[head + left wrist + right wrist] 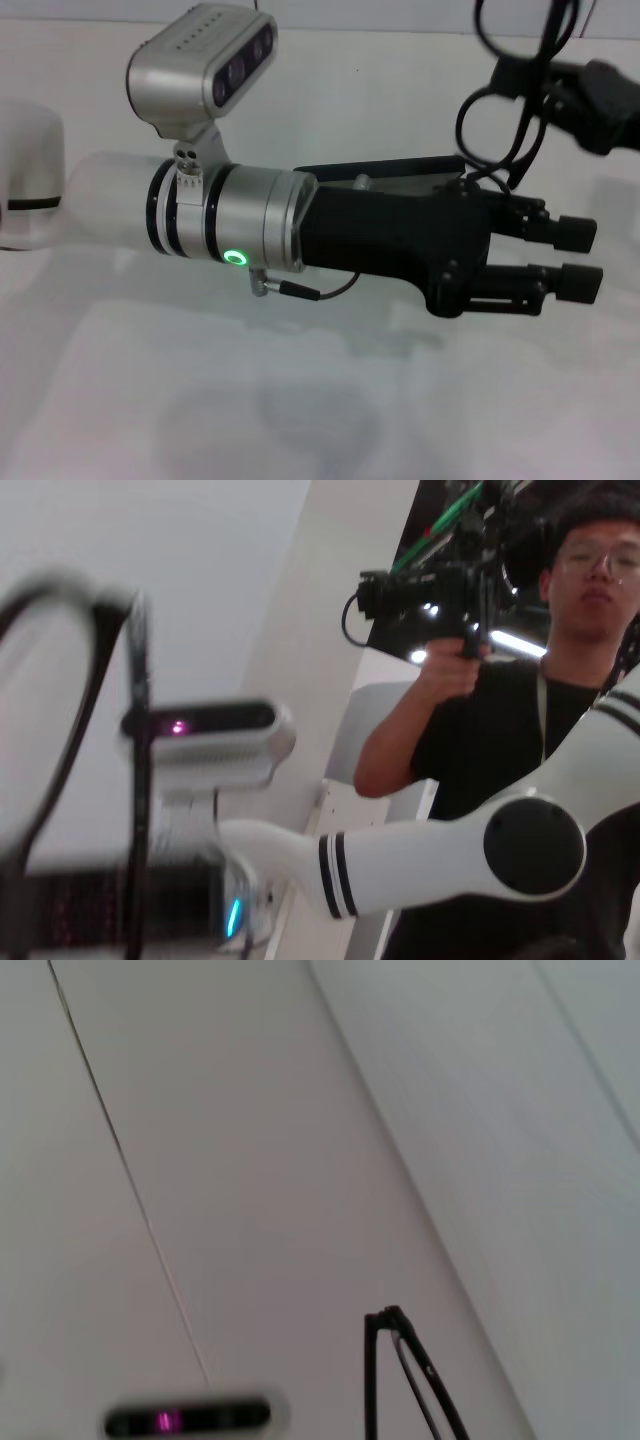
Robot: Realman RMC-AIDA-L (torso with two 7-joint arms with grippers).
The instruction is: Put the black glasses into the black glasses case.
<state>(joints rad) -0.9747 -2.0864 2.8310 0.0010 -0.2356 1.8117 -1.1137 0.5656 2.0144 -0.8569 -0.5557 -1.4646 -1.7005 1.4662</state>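
Left gripper (580, 258) fingers parted; right gripper's (590, 95) cropped fingers clamp black glasses (510, 100).

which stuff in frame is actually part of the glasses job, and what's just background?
Job:
- black glasses, raised off the table, at the right tool
- left tool, open and empty, just below them
- black glasses case: not clearly visible

Background:
- person filming
- their handheld camera
- white table
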